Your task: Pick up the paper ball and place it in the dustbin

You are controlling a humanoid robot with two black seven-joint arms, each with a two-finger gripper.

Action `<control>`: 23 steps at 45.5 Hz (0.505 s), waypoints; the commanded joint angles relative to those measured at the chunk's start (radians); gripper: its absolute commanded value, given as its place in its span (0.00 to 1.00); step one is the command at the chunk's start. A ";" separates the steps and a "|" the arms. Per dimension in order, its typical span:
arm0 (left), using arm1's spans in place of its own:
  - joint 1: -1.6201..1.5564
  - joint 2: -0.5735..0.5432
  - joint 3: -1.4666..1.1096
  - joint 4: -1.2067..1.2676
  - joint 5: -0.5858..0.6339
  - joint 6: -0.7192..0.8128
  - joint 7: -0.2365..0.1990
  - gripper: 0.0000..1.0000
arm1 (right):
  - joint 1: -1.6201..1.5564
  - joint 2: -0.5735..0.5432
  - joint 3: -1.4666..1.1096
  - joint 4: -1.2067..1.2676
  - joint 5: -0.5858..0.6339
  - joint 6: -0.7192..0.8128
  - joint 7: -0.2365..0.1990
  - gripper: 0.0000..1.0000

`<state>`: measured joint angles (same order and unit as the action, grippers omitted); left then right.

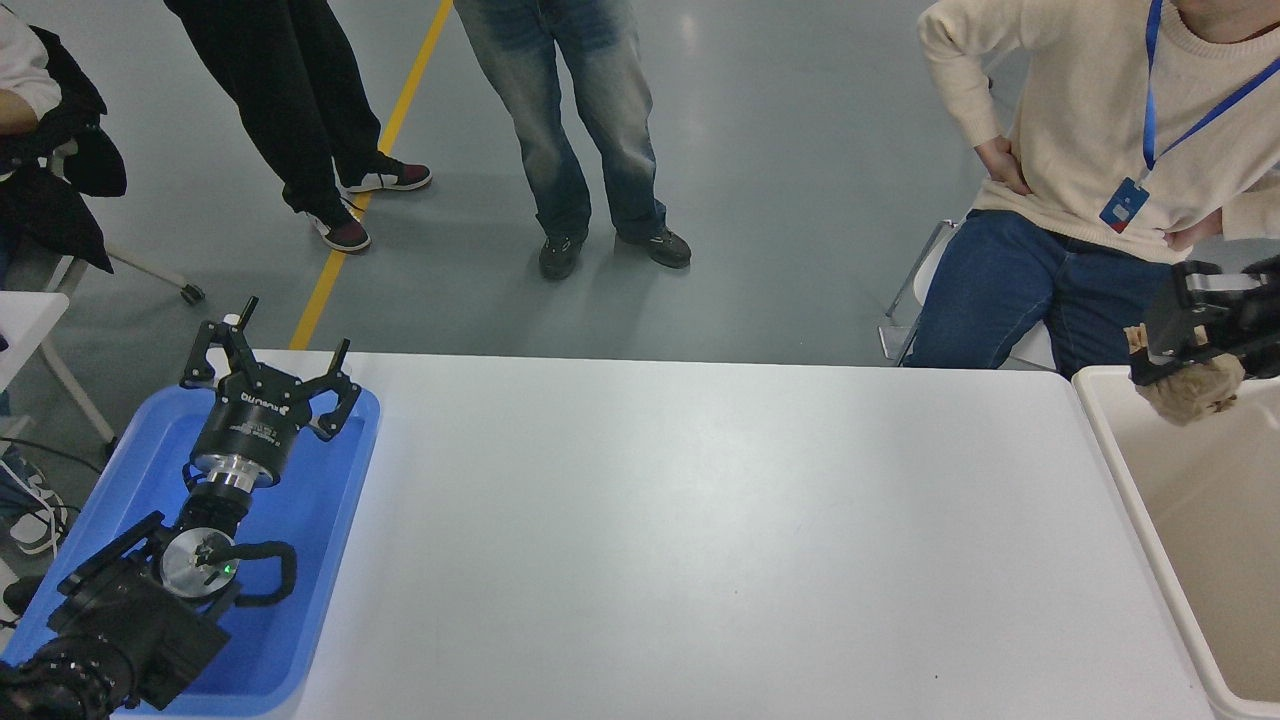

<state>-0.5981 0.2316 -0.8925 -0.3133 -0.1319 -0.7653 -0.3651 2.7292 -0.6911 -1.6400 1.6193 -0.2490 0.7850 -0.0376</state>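
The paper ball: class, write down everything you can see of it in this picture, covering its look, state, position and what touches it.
The paper ball is a small, lumpy wad of tan-brown crumpled paper, wrinkled all over. It hangs in the air, clamped in the right gripper, whose black fingers cover its upper part; a scrap of paper pokes out at the gripper's left side. It sits above the far corner of the beige dustbin, inside the rim line, touching neither the bin nor the table.

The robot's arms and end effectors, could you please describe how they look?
The left end effector is black with thin, claw-like linkage fingers, white lettering on its round body, a silver wrist ring and a looping black cable. The right end effector is black, blocky and mostly cut off.
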 commanded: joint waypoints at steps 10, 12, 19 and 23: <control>0.000 0.000 0.000 -0.001 0.000 0.000 0.000 1.00 | -0.107 -0.218 -0.233 -0.265 -0.016 0.000 0.001 0.00; 0.000 0.000 0.000 0.000 0.000 0.000 0.000 1.00 | -0.146 -0.228 -0.228 -0.303 -0.015 0.000 0.001 0.00; 0.000 0.000 0.000 0.000 0.000 0.000 0.000 1.00 | -0.391 -0.275 -0.097 -0.415 -0.015 -0.079 0.001 0.00; 0.000 0.000 0.000 0.000 0.000 0.000 0.000 1.00 | -0.583 -0.295 0.031 -0.487 -0.015 -0.153 0.001 0.00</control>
<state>-0.5982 0.2316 -0.8923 -0.3135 -0.1319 -0.7654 -0.3651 2.4871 -0.9087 -1.7796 1.3073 -0.2627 0.7459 -0.0370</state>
